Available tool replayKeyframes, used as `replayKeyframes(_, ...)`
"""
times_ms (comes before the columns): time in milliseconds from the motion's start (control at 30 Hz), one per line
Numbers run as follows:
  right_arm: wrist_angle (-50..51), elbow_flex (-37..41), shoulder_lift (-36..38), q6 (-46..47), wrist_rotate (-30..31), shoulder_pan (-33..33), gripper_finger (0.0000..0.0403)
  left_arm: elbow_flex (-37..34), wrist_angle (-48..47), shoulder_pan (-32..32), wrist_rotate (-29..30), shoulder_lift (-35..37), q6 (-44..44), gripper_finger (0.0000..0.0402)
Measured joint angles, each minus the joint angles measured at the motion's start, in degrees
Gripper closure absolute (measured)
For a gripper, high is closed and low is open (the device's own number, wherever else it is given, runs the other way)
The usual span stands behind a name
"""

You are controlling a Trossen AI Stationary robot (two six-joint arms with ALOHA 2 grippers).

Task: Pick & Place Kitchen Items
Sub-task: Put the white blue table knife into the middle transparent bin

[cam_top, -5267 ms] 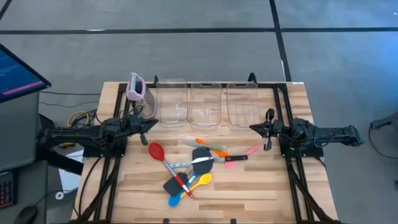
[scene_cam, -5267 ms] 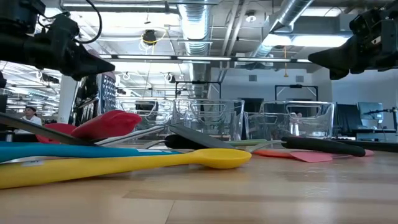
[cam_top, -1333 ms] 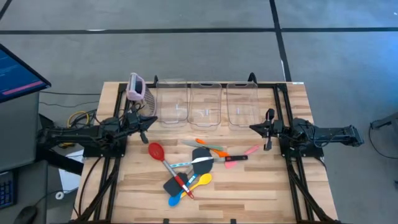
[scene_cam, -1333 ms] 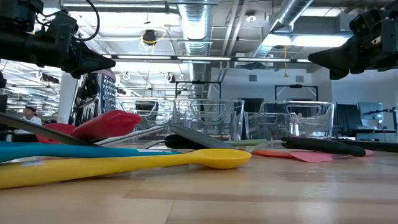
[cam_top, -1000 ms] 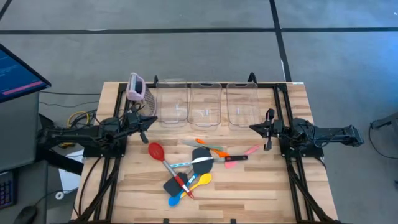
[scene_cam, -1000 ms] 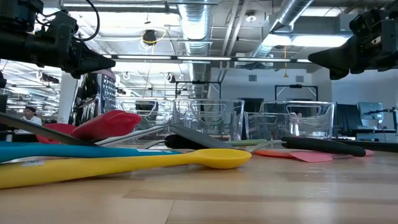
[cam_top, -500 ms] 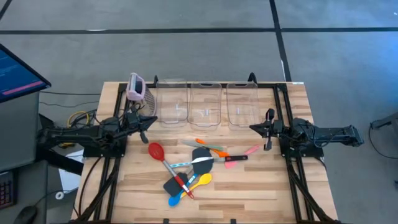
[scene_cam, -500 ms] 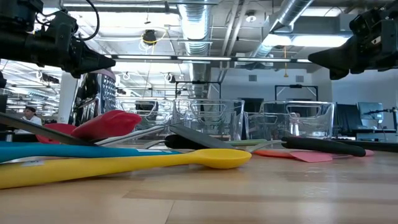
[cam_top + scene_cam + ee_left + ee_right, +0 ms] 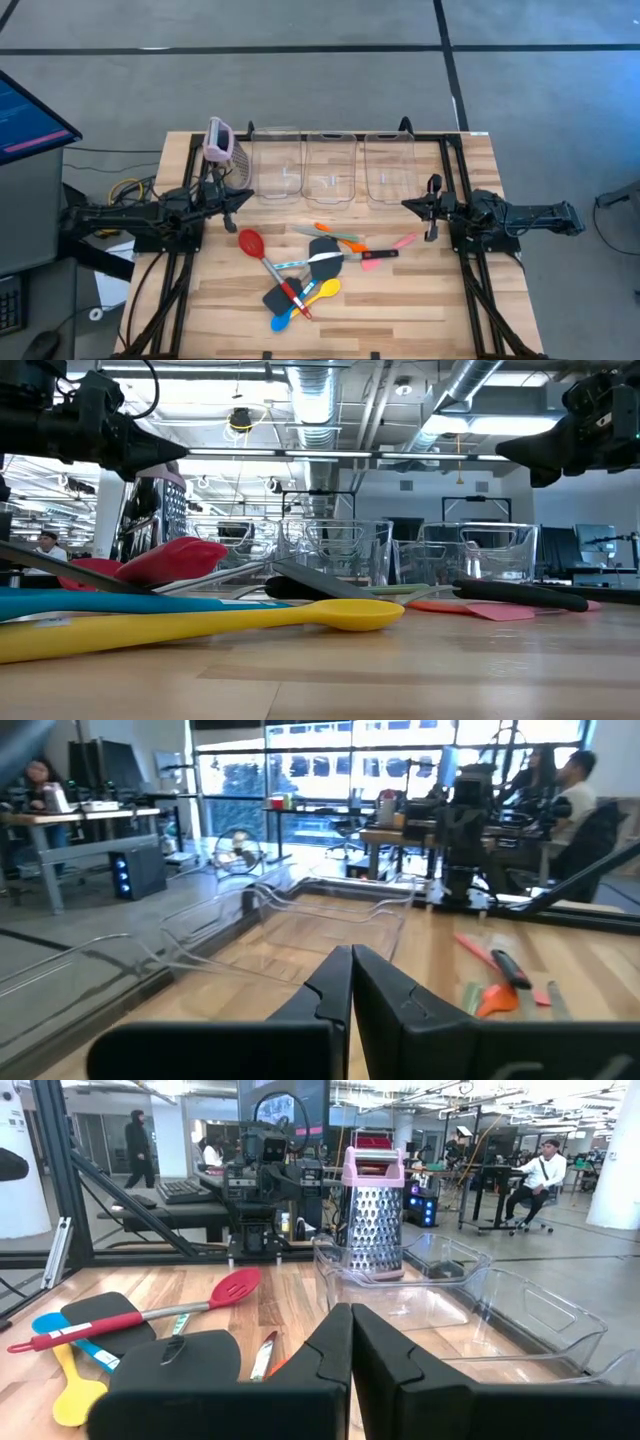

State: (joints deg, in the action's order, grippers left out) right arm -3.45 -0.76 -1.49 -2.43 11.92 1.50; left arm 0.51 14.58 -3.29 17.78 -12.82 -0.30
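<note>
Two dark robot arms are hovering above a pale wooden counter (image 9: 400, 300), one at each side. The left claw (image 9: 243, 197) is pinched shut and empty, just in front of a metal grater with a pink top (image 9: 219, 140). The right claw (image 9: 408, 205) is also pinched shut and empty, near the rightmost of three clear plastic bins (image 9: 330, 165) lined along the far edge.

The kitchen items are lying loose in the middle of the counter, between the arms. A red spoon (image 9: 251, 242) is lying nearest the left claw. Near the front edge, a yellow spoon (image 9: 325, 291) and a blue spoon (image 9: 281, 321) are crossing a black spatula (image 9: 279, 298) in a tangle. Farther right, an orange spatula (image 9: 334, 233) and a pink spatula (image 9: 404, 241) are lying close to a second black spatula (image 9: 324, 251).

No item is being picked yet. A good pick would likely begin with an outlying piece such as the red spoon, with the claw opening before descending onto the thin handle, since the tangled ones could drag neighbours along.

Open counter is lying between the items and the bins, giving room to carry. The dark frame rails along both sides and the bin walls are the edges to avoid.
</note>
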Motion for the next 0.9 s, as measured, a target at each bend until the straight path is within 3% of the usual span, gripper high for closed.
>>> replayKeyframes(467,-2.81,-2.42,-3.57,1.00,-0.01,0.00,0.0403,0.02,0.14,0.00,-2.12,0.00,0.37,0.0399)
replayKeyframes(733,-13.68,-2.58,-15.12,1.00,-0.02,0.00,0.0403,0.02,-0.01,0.00,-2.11,0.00,0.49,0.0399)
replayKeyframes(900,-13.66,-7.48,-24.15,2.51,0.11,0.02,0.0403,0.02,-0.04,0.00,-2.09,0.00,0.49,0.0399)
